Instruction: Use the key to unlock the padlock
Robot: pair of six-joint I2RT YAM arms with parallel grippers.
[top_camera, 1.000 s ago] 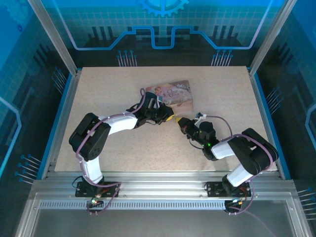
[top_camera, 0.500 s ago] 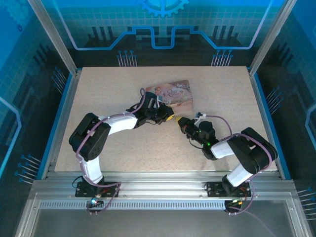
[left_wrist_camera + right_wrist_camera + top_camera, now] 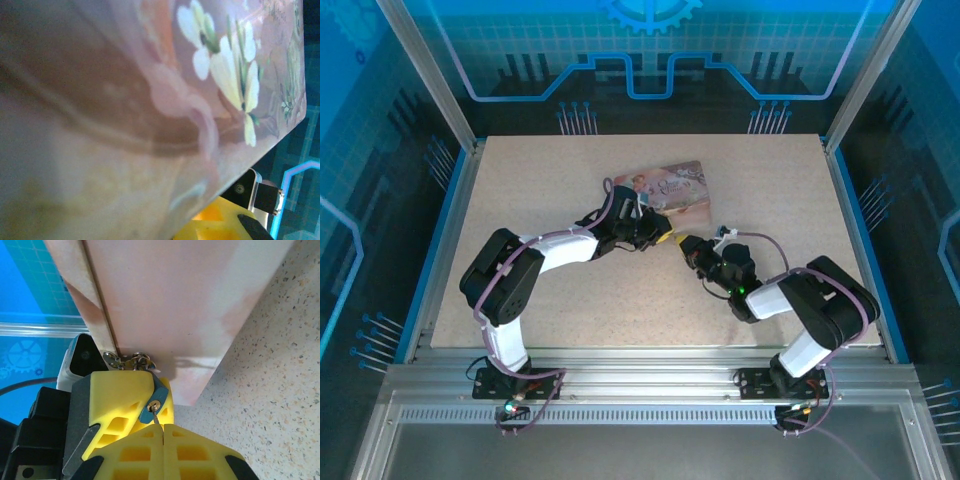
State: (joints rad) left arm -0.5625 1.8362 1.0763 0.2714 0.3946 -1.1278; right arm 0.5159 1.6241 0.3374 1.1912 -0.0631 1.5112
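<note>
One small bluish padlock (image 3: 151, 401) sits at 5 o'clock of the clasp (image 3: 127, 360) on the pink picture tin (image 3: 170, 300), pinched between the yellow fingers (image 3: 117, 405) of the left gripper (image 3: 660, 238). From 6 o'clock we see the key (image 3: 155, 417) meet its keyhole, with the right gripper (image 3: 164, 436) pressed together on the key. The tin lies on the speckled table (image 3: 270, 390).

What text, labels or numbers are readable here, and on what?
No text is readable.
Pink tin: the left wrist view shows faint script near the lid's top corner, too blurred to read. In the top view the print is too small.
Padlock and key: no marking is legible.
Back panel: gear and circuit graphics, no words.
</note>
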